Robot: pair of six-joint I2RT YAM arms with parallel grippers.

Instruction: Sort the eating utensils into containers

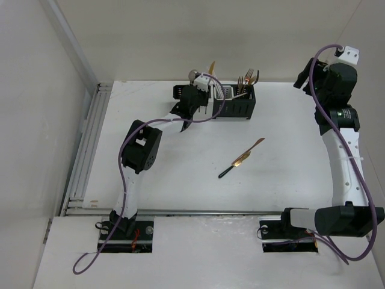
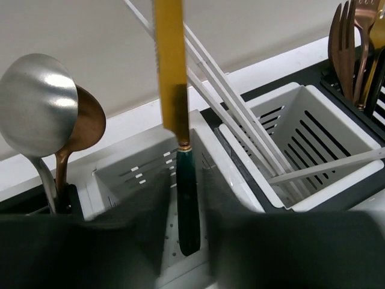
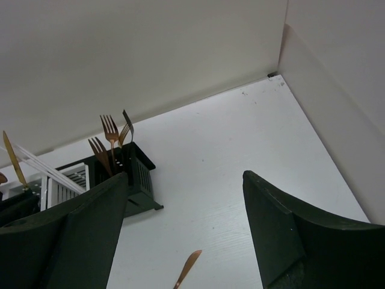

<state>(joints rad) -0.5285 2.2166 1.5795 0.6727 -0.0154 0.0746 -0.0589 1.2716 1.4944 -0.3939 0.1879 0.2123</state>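
My left gripper [image 2: 187,188] stands narrow around the dark handle of the gold-bladed knife [image 2: 171,72], upright in a white slotted holder [image 2: 123,174]; whether it pinches, I cannot tell. My right gripper [image 3: 185,177] gapes wide, holding nothing. A copper black-handled knife [image 1: 240,158] lies on the table at 6 o'clock from the row of holders [image 1: 237,108].

Mirror-polished silver spoon [image 2: 36,102], glossy copper spoon [image 2: 89,120], knife [image 2: 177,126] with satin gold blade and glossy dark handle, smooth white plastic holder [image 2: 274,96].

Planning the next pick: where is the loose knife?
Top view: the knife lies flat on the table, right of centre, on the near side of the black holder holding forks.
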